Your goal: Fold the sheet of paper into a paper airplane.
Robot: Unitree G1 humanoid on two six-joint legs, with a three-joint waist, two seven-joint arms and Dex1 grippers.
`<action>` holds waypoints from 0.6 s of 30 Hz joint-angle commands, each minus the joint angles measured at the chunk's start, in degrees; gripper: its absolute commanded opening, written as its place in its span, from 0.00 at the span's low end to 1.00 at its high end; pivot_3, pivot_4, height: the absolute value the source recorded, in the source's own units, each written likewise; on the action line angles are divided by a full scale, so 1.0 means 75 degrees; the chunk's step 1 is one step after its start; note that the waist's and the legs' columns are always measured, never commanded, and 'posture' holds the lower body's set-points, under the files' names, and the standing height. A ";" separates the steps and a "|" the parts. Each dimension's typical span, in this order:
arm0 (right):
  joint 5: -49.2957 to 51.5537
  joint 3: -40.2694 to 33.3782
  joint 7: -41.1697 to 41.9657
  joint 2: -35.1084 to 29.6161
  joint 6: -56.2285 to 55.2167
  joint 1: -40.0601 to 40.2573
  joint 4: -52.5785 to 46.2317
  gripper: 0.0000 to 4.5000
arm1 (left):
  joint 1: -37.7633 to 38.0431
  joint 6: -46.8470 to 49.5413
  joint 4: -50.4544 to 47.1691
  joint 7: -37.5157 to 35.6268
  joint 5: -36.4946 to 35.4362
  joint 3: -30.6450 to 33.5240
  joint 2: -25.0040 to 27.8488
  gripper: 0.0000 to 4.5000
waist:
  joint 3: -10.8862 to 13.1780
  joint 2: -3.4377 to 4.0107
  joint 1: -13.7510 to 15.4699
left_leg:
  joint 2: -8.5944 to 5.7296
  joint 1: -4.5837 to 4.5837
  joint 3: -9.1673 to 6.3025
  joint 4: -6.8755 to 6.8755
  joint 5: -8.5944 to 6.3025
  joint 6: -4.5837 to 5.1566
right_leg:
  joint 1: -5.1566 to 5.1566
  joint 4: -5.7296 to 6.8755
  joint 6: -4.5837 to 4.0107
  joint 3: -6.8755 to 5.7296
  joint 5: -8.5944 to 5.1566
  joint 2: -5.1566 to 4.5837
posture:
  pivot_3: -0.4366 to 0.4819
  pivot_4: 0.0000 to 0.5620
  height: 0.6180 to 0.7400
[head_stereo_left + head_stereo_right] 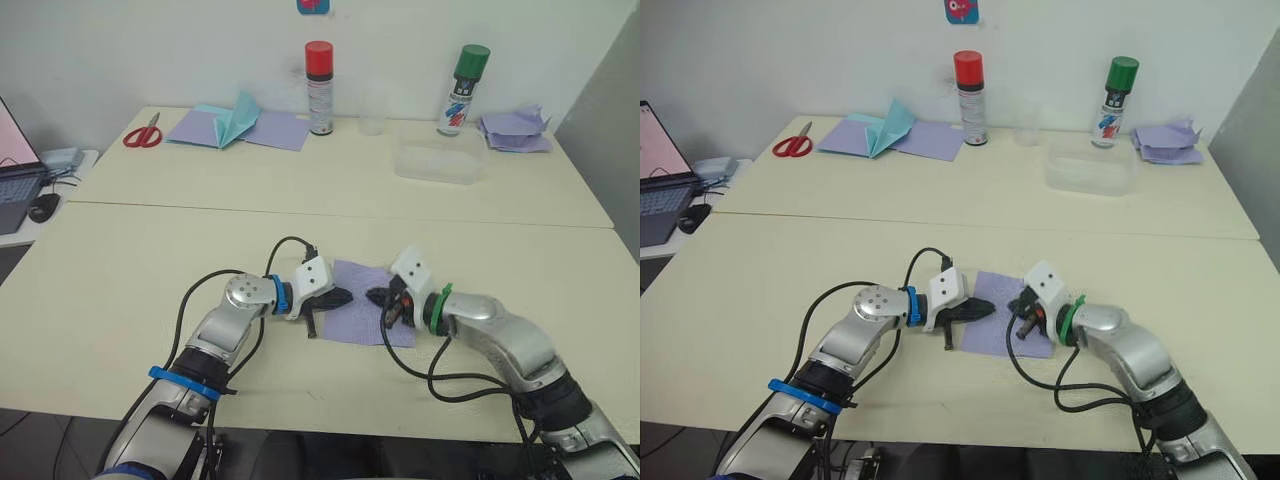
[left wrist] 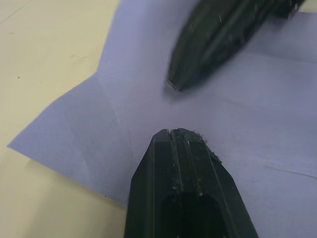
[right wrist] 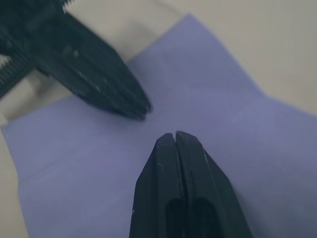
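1. Head views: I see the sheet of paper [image 1: 362, 302] lying flat on the near table [image 1: 120, 300], between my two arms. The left gripper [image 1: 340, 297] reaches over its left edge and the right gripper [image 1: 377, 296] over its right side, tips facing each other above the middle, close but apart. Both arms look equally near the paper.
2. Left wrist view: my left fingers [image 2: 181, 163] are pressed together, holding nothing, the tip low over the lavender sheet [image 2: 99, 124]. The right gripper's tip [image 2: 198, 59] points in from opposite. A faint crease runs beside a slightly lifted corner.
3. Right wrist view: my right fingers [image 3: 176, 168] are likewise closed and empty, with paper [image 3: 223, 124] directly beneath. I judge folding has barely begun; the sheet lies under both tips.
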 commanded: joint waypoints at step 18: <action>0.0443 -0.2655 0.0191 0.0270 -0.0492 -0.0075 0.0628 0.01 | 0.0214 0.0228 0.0411 0.0016 0.0382 -0.0313 -0.0001 0.00 | 0.0000 0.0000 -0.0001 | -0.0005 0.0000 -0.0009 0.0066 -0.0004 0.0005 | 0.0041 -0.0002 0.0001 0.0000 0.0000 0.0005 | 0.48 0.27 1.00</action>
